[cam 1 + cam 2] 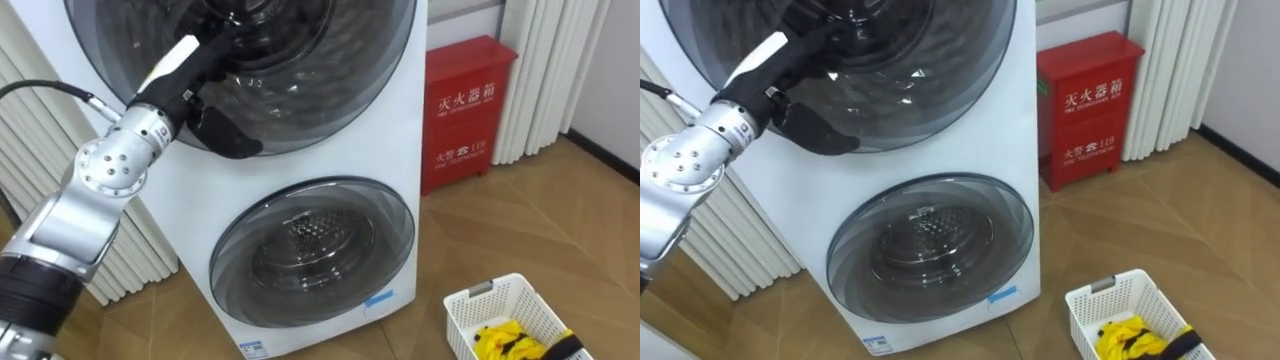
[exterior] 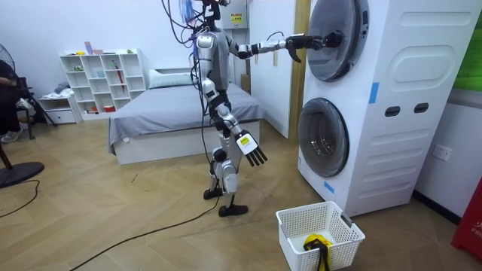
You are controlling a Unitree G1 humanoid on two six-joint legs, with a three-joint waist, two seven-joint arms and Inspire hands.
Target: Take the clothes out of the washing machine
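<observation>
Two white front-loading washing machines (image 2: 407, 113) are stacked. I stand in front of them. My left arm reaches up, and the black left hand (image 1: 205, 70) lies against the glass of the upper door (image 1: 320, 80); its fingertips stay inside the eye views. In the room view that left hand (image 2: 320, 39) sits at the upper door's near edge. The lower door (image 1: 312, 250) is closed, with a bare drum behind it. My right hand (image 2: 254, 154) hangs at my side with straight fingers. A white basket (image 1: 500, 300) on the floor holds a yellow cloth (image 1: 503, 338).
A red fire-equipment box (image 1: 465, 105) stands on the floor right of the machines, beside white curtains (image 1: 545, 70). Behind me are a bed (image 2: 173, 113) and a white shelf (image 2: 102, 79). A person (image 2: 9, 94) sits at the room view's left edge. Wooden floor lies around the basket.
</observation>
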